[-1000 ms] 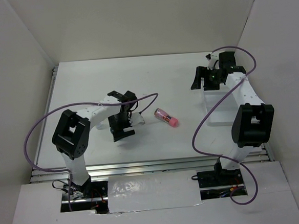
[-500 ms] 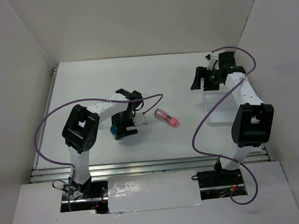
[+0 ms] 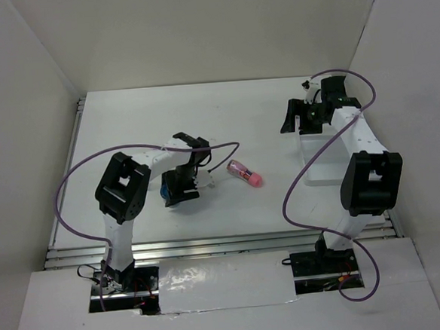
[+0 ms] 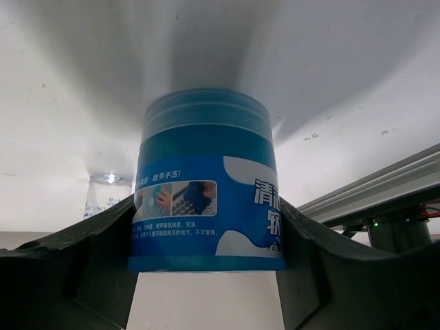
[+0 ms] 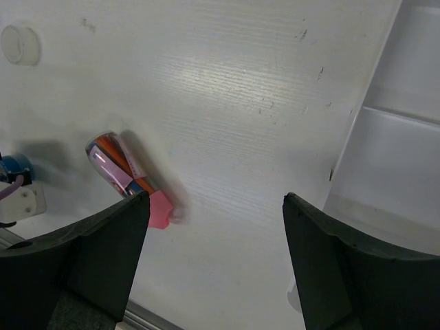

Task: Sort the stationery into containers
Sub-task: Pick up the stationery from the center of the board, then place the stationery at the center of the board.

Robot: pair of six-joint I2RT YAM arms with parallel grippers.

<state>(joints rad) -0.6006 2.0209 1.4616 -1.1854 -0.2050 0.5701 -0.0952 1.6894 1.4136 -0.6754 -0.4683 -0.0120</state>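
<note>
Two arms: left gripper (image 4: 206, 220), elbow folded, wrist low, seemingly clamped on blue pot (image 4: 206, 172); right gripper (image 5: 214, 227) reaches far, jaws apart, tray (image 5: 412, 82) to its right.

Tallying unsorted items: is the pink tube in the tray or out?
Out: the pink tube lies on the table, apart from the flat white plastic tray.

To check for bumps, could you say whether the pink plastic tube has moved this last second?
No. The pink plastic tube lies where it was, equally far from the white plastic tray.
</note>
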